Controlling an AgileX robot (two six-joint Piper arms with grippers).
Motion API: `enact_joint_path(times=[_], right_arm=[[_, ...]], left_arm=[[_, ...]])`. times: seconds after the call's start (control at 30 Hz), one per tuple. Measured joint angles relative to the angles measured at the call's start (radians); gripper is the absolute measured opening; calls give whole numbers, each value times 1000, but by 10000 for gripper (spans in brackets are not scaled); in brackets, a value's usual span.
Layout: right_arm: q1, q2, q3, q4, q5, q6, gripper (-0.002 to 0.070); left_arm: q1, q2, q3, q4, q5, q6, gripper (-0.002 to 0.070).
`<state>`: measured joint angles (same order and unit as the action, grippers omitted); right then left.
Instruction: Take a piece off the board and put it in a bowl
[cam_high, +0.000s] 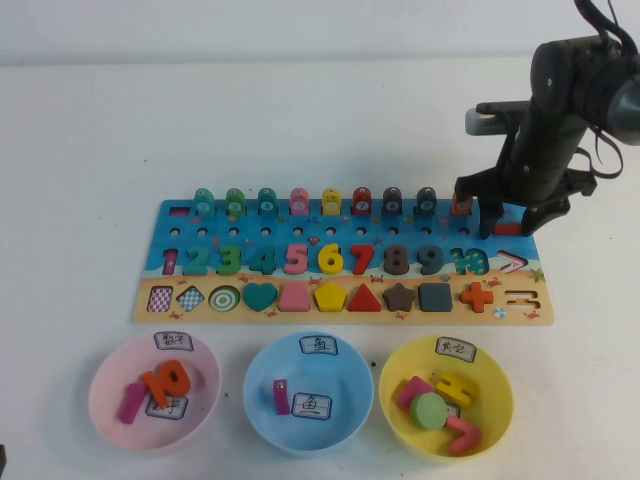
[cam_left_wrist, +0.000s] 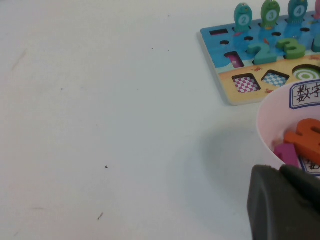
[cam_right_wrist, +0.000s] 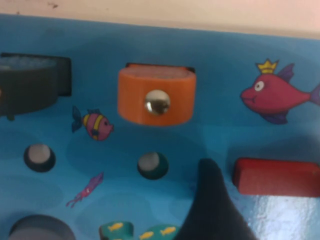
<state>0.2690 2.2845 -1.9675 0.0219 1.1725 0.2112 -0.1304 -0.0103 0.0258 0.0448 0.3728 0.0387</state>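
The board (cam_high: 400, 316) lies across the middle of the table. The piece, a small flat red bar (cam_high: 507, 229), lies at the board's far right end above the empty angle slot. My right gripper (cam_high: 508, 224) is open and low over the board, with its fingers on either side of the bar. In the right wrist view the bar (cam_right_wrist: 277, 176) lies just beside one dark finger (cam_right_wrist: 212, 210); the other finger is out of frame. The yellow bowl (cam_high: 497, 400) stands at the front right and holds several pieces. My left gripper (cam_left_wrist: 285, 205) is shut, beside the pink bowl.
A pink bowl (cam_high: 105, 400) and a light blue bowl (cam_high: 262, 395) stand left of the yellow one, each holding pieces. An orange peg piece (cam_right_wrist: 156, 97) stands on the board close behind the bar. Number and shape pieces fill much of the board.
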Motion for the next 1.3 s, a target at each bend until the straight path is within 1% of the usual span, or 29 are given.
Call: enact_joint_path(times=[0.43, 0.5, 0.67, 0.73, 1.17, 1.3], right_arm=[[0, 9, -6, -8, 0, -2, 394], [0, 10, -10, -8, 0, -2, 378], [0, 10, -10, -8, 0, -2, 305], [-2, 10, -10, -9, 0, -2, 290], [-4, 9, -10, -11, 2, -2, 284], [-4, 7, -43, -10, 28, -4, 283]], left_arm=[[0, 0, 0, 0, 0, 0, -4], [0, 0, 0, 0, 0, 0, -4], [0, 0, 0, 0, 0, 0, -4], [0, 0, 0, 0, 0, 0, -4], [0, 0, 0, 0, 0, 0, -5], [0, 0, 0, 0, 0, 0, -5]])
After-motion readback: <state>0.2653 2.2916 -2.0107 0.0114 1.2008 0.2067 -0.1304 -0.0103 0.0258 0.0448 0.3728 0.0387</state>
